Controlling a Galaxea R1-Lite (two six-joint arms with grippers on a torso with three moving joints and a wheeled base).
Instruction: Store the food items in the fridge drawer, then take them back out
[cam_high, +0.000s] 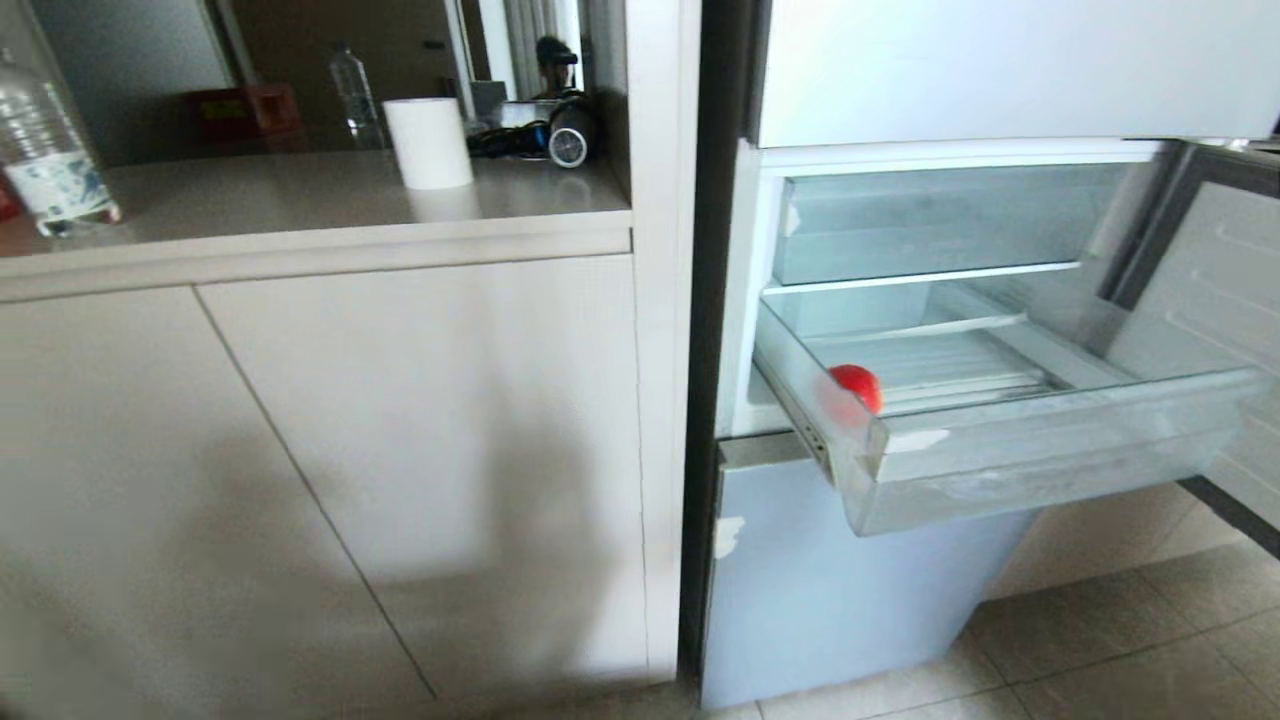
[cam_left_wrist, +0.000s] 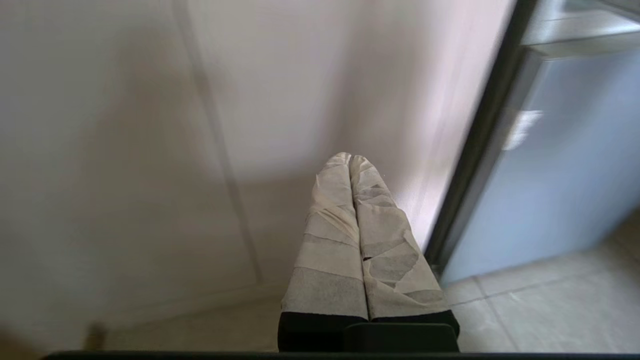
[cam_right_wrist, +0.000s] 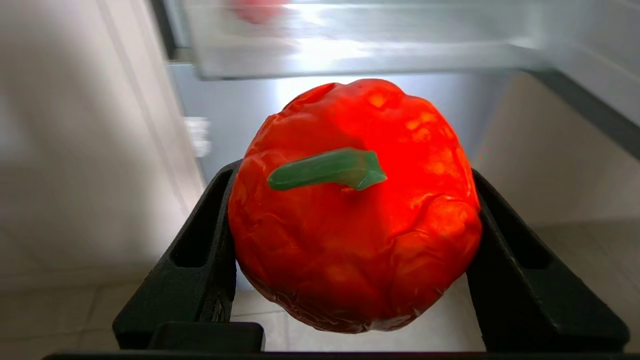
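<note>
1. The fridge (cam_high: 1000, 80) stands on my right side with its compartment open, and the white cabinet (cam_high: 400, 420) fills the left side of my head view.
2. The table (cam_high: 300, 200) on top of the cabinet carries a water bottle (cam_high: 45, 150) at the far left, a white roll (cam_high: 430, 142) near the middle, and some dark devices (cam_high: 560, 130) behind the roll.
3. The fridge drawer (cam_high: 1040, 450) is pulled out from the fridge. It is clear plastic with a ribbed floor, and white tape scraps are on its front lip.
4. My right gripper (cam_right_wrist: 350, 235) is not in the head view. In its wrist view its black fingers (cam_right_wrist: 200, 250) are clenched on the two sides of the red pepper (cam_right_wrist: 360, 210), which has a green stem. The pepper is held in the air, lower than the drawer and in front of the fridge's lower door (cam_right_wrist: 235, 105).
5. My left gripper (cam_left_wrist: 350, 159) is also outside the head view. Its taped fingers (cam_left_wrist: 330, 240) are pressed together with nothing between them, and they point at the cabinet, near the fridge's edge.
6. One small red food item (cam_high: 856, 385) lies inside the drawer, in the front left corner, close to the side wall.
</note>
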